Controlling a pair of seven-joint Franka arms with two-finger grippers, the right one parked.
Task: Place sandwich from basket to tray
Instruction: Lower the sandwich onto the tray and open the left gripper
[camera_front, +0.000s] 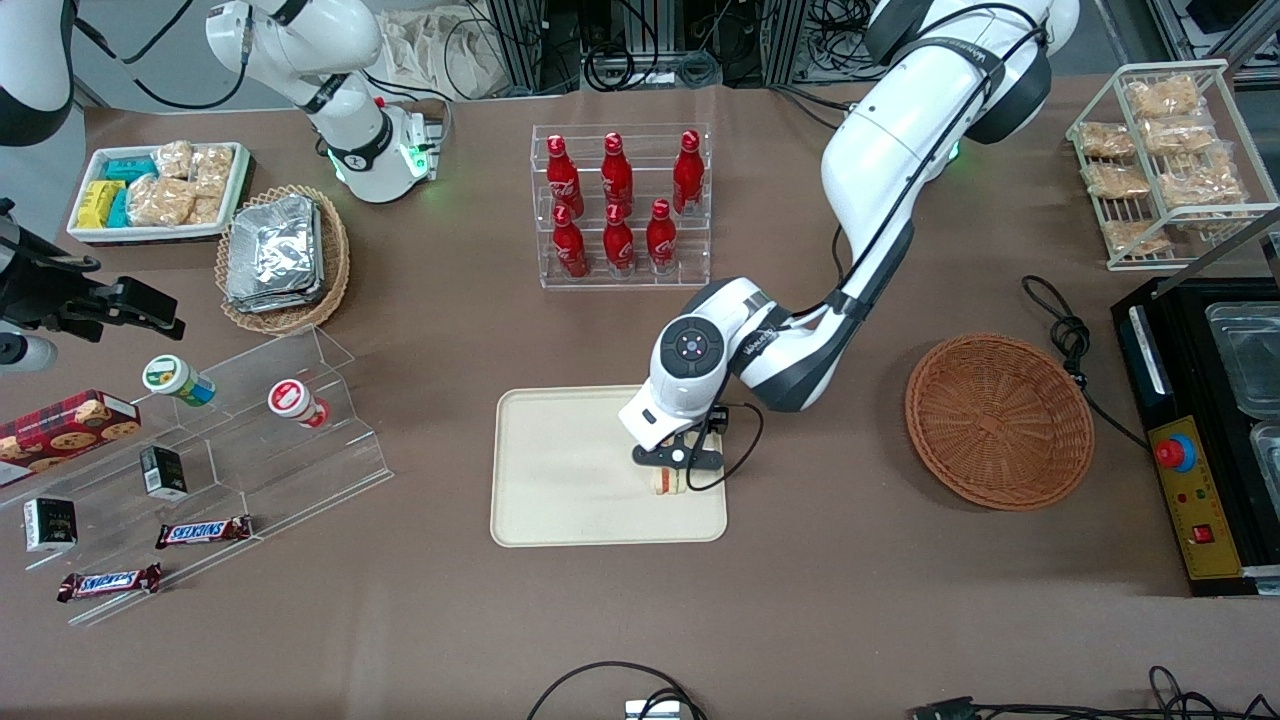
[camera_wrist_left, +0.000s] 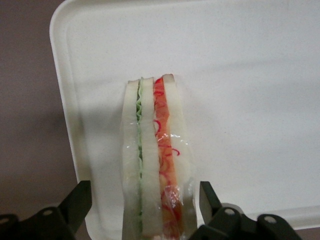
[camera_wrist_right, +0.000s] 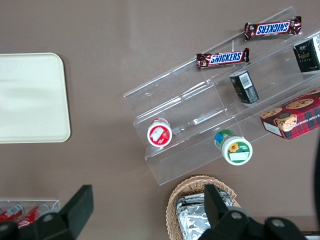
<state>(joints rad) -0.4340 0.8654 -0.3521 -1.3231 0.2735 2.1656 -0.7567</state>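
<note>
I read SNICKERS on two chocolate bars (camera_front: 203, 531) (camera_front: 109, 581) at the lower left of the front view. The red bottles (camera_front: 618, 200) at upper centre carry white Coca-Cola script. My gripper (camera_front: 668, 481) over the tray bears nothing readable.

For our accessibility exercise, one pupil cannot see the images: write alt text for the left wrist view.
A wrapped sandwich stands on its edge on the cream tray, green and red filling stripes facing the camera. The open gripper straddles it, one black finger at each side with a gap to the bread.
</note>
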